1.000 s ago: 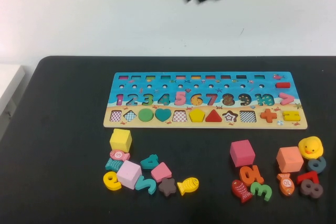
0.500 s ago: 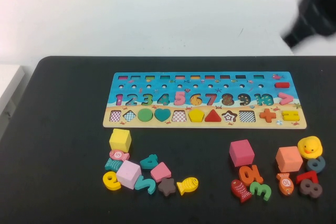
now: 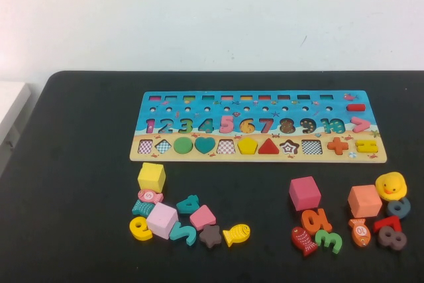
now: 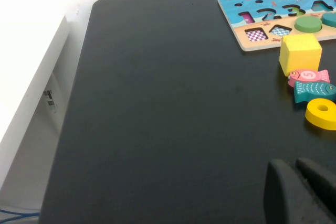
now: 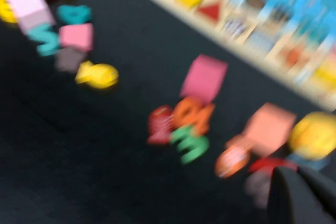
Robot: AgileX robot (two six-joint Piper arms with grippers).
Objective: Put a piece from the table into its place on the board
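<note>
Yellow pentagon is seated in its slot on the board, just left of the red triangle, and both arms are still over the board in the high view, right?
Not quite: the high view shows no arms. The yellow pentagon does sit in the board, left of the red triangle.

yellow cube (image 3: 152,177), pink cube (image 3: 305,193), yellow duck (image 3: 391,185), yellow fish (image 3: 237,233)

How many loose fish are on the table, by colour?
Pink fish: 1
Teal fish: 1
Yellow fish: 1
Red fish: 1
Orange fish: 1
Total: 5
Left gripper over the table's left part; right gripper, shut, over its right part.
</note>
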